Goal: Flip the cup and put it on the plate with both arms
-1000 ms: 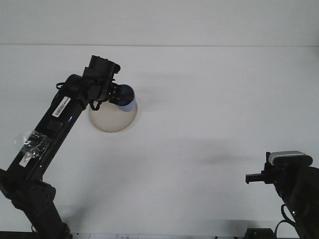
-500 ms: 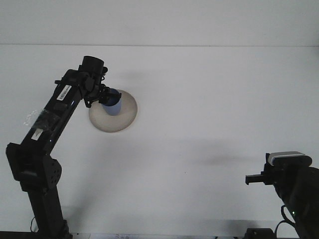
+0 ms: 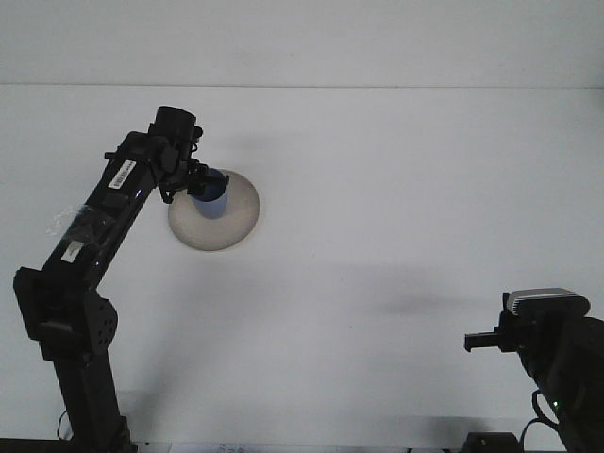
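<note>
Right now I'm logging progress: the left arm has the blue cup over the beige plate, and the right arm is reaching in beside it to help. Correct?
Not quite. The right arm is not beside the blue cup; it sits far off at the lower right corner of the table. The front view shows this. The left arm does have the cup over the beige plate.

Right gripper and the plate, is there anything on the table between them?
Nothing: in the front view, the white table is bare between the right gripper and the plate.
</note>
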Controlling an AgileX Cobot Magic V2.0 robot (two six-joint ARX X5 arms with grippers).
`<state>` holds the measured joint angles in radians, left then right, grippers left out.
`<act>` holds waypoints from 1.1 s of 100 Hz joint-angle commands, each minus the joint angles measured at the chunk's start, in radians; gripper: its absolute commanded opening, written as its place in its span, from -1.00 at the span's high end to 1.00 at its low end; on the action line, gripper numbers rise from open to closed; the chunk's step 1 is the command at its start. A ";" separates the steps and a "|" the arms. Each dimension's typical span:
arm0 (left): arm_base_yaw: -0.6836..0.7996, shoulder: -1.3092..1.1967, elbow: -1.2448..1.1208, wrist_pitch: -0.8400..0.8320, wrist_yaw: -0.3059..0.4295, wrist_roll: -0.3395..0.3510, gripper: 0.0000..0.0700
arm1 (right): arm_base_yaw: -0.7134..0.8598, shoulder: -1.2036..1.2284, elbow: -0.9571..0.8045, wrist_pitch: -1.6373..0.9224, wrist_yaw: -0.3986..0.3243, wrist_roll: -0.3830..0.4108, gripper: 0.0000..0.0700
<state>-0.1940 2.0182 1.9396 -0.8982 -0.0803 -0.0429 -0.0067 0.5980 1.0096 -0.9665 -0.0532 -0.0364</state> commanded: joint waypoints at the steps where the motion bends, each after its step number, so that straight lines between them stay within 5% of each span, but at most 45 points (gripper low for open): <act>1: -0.002 0.028 0.017 0.001 -0.002 -0.002 0.48 | 0.002 0.005 0.005 0.010 -0.002 0.010 1.00; 13: -0.002 0.028 0.017 0.005 -0.002 -0.004 0.24 | 0.002 0.005 0.005 0.013 -0.002 0.010 1.00; 36: 0.002 0.020 0.018 0.009 -0.002 -0.027 0.17 | 0.002 0.005 0.005 0.040 -0.002 0.010 1.00; 55: 0.012 -0.053 0.018 -0.001 -0.002 -0.049 -0.99 | 0.002 0.005 0.005 0.040 0.000 0.010 1.00; 89: 0.008 -0.357 -0.006 0.010 -0.002 -0.061 -1.00 | 0.001 0.005 0.005 0.059 0.002 0.007 1.00; 110: -0.007 -0.599 -0.221 0.135 -0.002 -0.082 -1.00 | 0.001 0.005 0.005 0.059 0.002 0.010 1.00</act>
<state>-0.1940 1.4631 1.7782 -0.8001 -0.0799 -0.1074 -0.0067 0.5980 1.0096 -0.9215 -0.0521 -0.0364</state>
